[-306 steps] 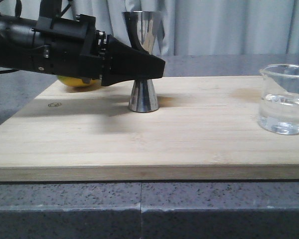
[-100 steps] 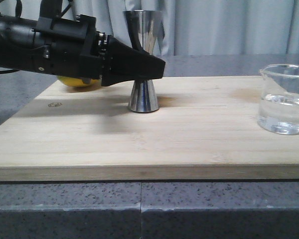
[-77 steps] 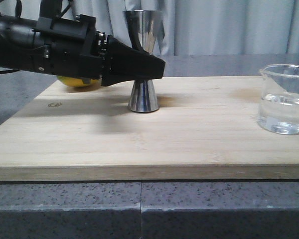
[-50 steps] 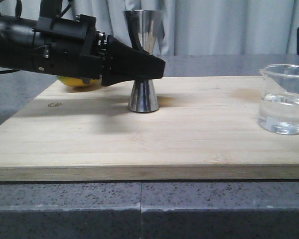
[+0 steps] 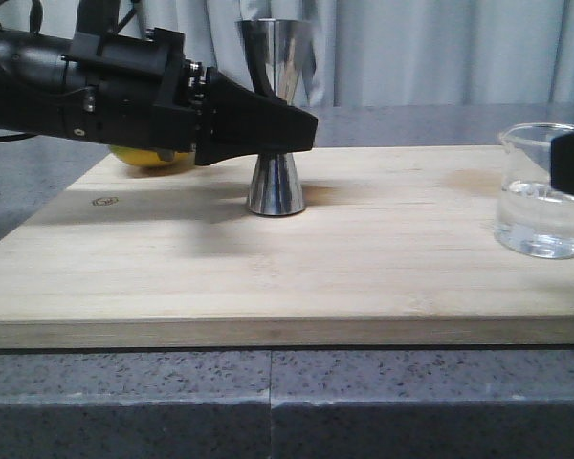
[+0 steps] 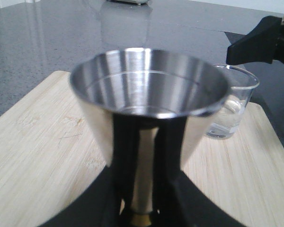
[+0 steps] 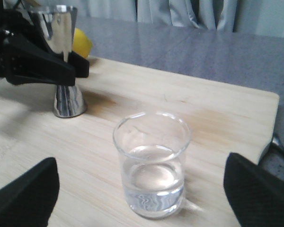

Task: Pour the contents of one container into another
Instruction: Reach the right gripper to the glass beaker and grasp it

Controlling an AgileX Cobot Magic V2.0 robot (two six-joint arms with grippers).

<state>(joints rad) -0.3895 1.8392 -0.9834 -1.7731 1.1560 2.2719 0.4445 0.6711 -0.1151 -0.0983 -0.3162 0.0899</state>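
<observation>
My left claw point(image 5: 289, 129) clamped on waist of steel jigger point(image 5: 275, 117); jigger upright on wooden board point(image 5: 268, 258); my right claw point(image 7: 142, 189) spread wide around glass beaker point(image 7: 152, 163), fingers point(image 7: 23, 194) not touching (beaker partly filled with clear liquid, near board's right edge); yellow object point(image 5: 153, 157) behind left arm.

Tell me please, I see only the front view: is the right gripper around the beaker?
Observer: Around it, yes, but not holding. In the right wrist view the right gripper is open, its fingers wide on both sides of the beaker, not touching.
Operator: Is there liquid in the jigger?
Observer: The left wrist view looks into the jigger: I see only bare steel.
Operator: Is it held firmly?
Observer: The left gripper is shut on its narrow waist, just above the gold band.
</observation>
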